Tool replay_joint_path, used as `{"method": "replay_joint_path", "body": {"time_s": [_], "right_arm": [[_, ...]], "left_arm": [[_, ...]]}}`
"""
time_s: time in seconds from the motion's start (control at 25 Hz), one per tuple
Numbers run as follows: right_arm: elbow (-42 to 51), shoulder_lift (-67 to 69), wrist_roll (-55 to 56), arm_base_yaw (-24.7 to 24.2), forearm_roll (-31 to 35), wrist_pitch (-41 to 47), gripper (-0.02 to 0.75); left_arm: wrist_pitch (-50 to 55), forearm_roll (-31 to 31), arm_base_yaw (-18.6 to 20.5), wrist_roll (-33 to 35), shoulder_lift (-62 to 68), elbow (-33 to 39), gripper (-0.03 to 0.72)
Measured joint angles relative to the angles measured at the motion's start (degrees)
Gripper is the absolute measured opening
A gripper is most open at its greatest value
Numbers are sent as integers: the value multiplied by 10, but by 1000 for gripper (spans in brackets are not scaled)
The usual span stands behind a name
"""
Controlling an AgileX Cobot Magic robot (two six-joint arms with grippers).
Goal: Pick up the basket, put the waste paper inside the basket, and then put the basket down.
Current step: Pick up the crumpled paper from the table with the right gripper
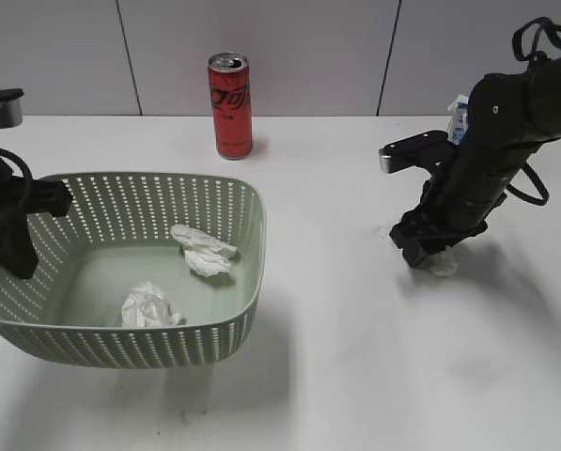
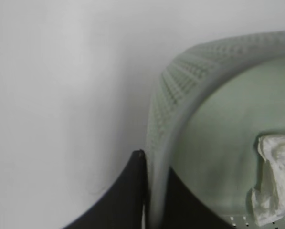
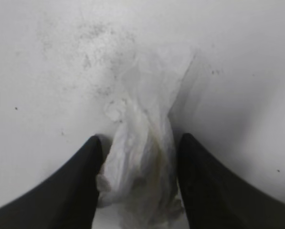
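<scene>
Closest in the exterior view, the basket [image 1: 120, 272] hangs tilted at its left rim from the left hand [image 1: 17, 240], two tissue wads [image 1: 203, 249] inside, a red can [image 1: 230, 105] behind. Left wrist view: fingers [image 2: 128, 200] pinch the basket wall. Right wrist view: the right hand [image 3: 140, 186] straddles another wad [image 3: 142, 176] on the tabletop [image 3: 47, 71], fingers touching it.
</scene>
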Motion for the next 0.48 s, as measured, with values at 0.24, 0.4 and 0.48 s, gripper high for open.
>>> {"method": "replay_joint_path", "body": {"time_s": [0.24, 0.4, 0.48], "right_arm": [[-1, 0, 0, 0, 2, 9, 147], [-8, 0, 0, 0, 16, 23, 13], [-18, 0, -3, 1, 24, 41, 8]], "left_arm": [[-1, 0, 0, 0, 0, 0, 6], [-11, 0, 0, 0, 0, 0, 6], [-11, 0, 0, 0, 0, 0, 6]]}}
